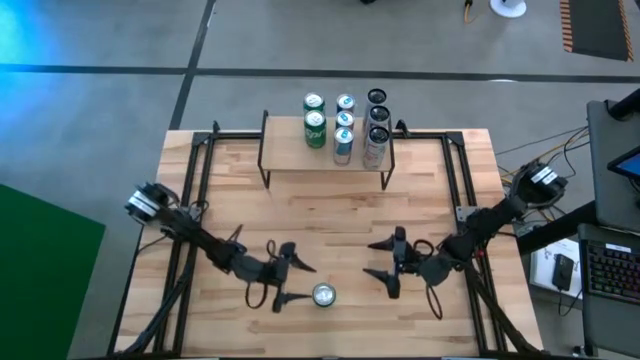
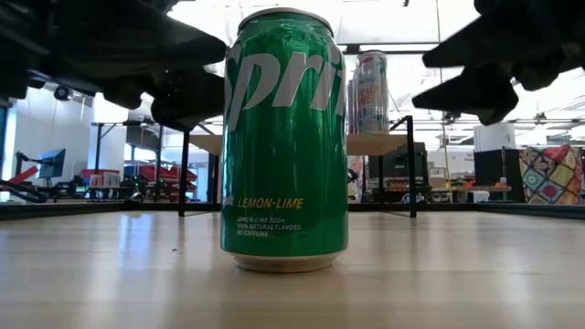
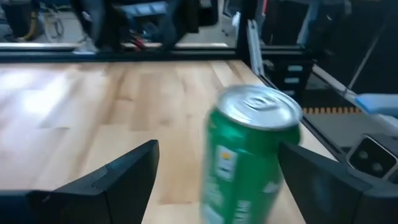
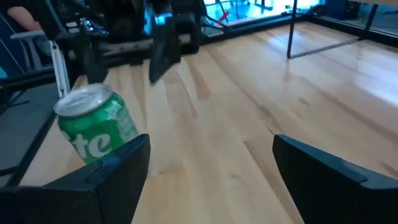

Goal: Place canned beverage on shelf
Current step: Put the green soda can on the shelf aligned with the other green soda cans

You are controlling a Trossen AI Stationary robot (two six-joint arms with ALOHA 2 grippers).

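Observation:
A green Sprite can (image 1: 323,295) stands upright on its base on the wooden tabletop near the front edge; it also shows in the low view (image 2: 285,137), the left wrist view (image 3: 249,155) and the right wrist view (image 4: 96,124). My left gripper (image 1: 283,275) is open just left of the can, and in its wrist view the can stands ahead between the two fingers, untouched. My right gripper (image 1: 390,265) is open to the can's right. The shelf (image 1: 325,155) stands at the table's far side with several cans on its plank top.
Several cans (image 1: 345,125) stand in rows on the shelf's middle and right; its left end is bare plank. Black frame rails (image 1: 195,190) run along the table's left and right sides. Bare tabletop lies between the grippers and the shelf.

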